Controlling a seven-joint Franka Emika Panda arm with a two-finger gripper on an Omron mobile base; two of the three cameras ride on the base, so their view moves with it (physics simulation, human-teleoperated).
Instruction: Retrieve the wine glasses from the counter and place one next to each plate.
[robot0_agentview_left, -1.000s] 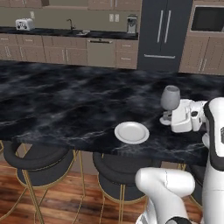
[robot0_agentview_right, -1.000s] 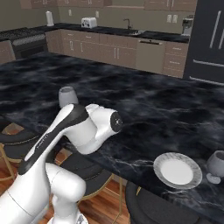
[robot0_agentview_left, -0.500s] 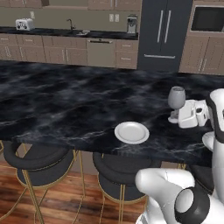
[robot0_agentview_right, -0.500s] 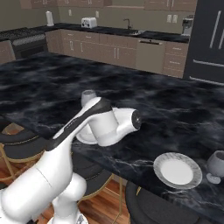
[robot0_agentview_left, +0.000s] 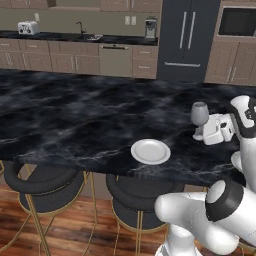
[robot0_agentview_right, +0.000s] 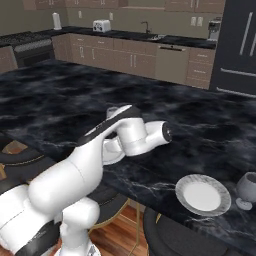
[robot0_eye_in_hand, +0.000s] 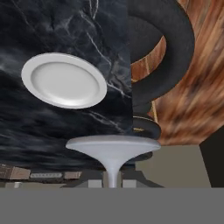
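Here, held glass: a wine glass (robot0_agentview_left: 199, 116) stands upright in the left base view, stem vertical, bowl above and foot below, at the gripper's end over the island top.
Held glass, hand view: its round foot (robot0_eye_in_hand: 112, 148) and thin stem run along the gripper's line; the foot is seen nearly edge-on, below the middle of the picture.
Gripper: the gripper (robot0_agentview_left: 212, 131) sits just beside the glass's stem and foot, to the right of it in the left base view; it looks closed on the stem, yet the finger tips themselves are hidden behind the glass, so how far apart they stand I cannot tell.
Second glass: another wine glass (robot0_agentview_right: 247, 190) stands upright on the island at the right edge of the right base view, just beside a plate (robot0_agentview_right: 202, 194) and apart from it.
Plate by the arm: one white plate (robot0_agentview_left: 150, 151) lies flat near the front edge of the island (robot0_agentview_left: 75, 125), to the left of and below the held glass in the left base view, well apart from the gripper.
Plate, hand view: the same round plate (robot0_eye_in_hand: 64, 80) lies on the dark marble above and left of the glass foot.
Count, glasses: two, one at the gripper and one standing free.
Count, plates: two in each base view, one in the hand view.
Stools: two dark round stools (robot0_agentview_left: 46, 185) stand under the island's front edge in the left base view.
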